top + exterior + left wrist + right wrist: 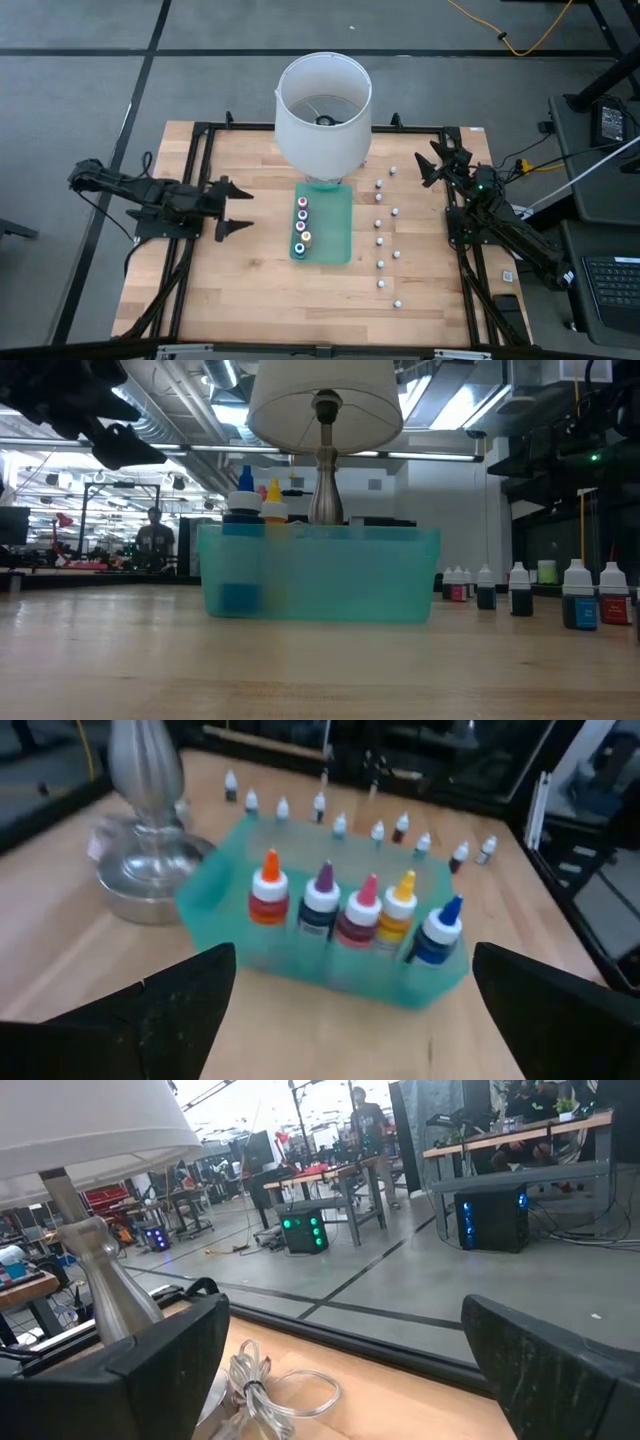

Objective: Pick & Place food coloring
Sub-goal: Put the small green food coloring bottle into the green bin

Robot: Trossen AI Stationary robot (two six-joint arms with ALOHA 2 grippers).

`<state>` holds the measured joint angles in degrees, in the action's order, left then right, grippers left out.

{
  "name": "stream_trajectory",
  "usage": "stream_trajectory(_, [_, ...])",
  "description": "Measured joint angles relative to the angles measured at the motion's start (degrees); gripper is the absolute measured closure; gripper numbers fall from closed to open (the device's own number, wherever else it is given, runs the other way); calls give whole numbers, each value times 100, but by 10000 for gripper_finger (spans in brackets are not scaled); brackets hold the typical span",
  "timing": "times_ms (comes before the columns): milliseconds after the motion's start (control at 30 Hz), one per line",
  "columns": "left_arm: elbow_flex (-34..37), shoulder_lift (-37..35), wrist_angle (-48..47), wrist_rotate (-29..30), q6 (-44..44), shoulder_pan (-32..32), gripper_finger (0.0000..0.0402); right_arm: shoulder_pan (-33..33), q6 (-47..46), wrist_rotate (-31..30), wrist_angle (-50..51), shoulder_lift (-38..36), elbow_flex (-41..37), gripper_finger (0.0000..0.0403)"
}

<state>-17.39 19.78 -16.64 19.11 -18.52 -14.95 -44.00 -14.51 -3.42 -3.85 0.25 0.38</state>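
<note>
Several food coloring bottles (pixel 360 915) with orange, purple, pink, yellow and blue caps stand upright in a row inside a teal tray (pixel 225 885). The tray lies at the table's middle (pixel 335 235). My left gripper (pixel 235 207) hovers open to the left of the tray, its fingers pointing toward it and touching nothing; the left wrist view shows the gripper (pixel 350 985) short of the tray. My right gripper (pixel 437 165) waits open at the far right, with nothing between its fingers in the right wrist view (pixel 345 1345).
A lamp with a white shade (pixel 323 110) stands just behind the tray, its metal base (pixel 145 880) close to the tray's far end. Several more small white-capped bottles (pixel 381 240) stand on the wood to the right of the tray. A coiled cable (pixel 265 1385) lies by the lamp.
</note>
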Motion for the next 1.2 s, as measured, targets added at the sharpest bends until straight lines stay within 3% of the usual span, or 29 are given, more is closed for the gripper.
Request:
stream_trajectory(300, [808, -942, 1140, 203, 521, -112, 1, 2, -1, 0, -1, 0, 0, 4])
stream_trajectory(467, [1229, -1103, 1753, -11, 516, -108, 1, 1, -1, 0, -2, 0, 0, 4])
stream_trajectory(733, [1675, -1248, 2326, 249, 902, -108, 1, -1, -2, 1, -3, 0, 0, 4])
stream_trajectory(900, [1690, -1317, 2302, 636, 1082, -108, 1, 2, 0, 0, -3, 0, 0, 4])
stream_trajectory(1067, [1690, -1329, 2099, 1626, 1097, -108, 1, 1, 0, 0, -3, 0, 0, 4])
stream_trajectory(1200, [1690, -1329, 2100, 1781, 1049, -108, 1, 2, -1, 1, -3, 0, 0, 4])
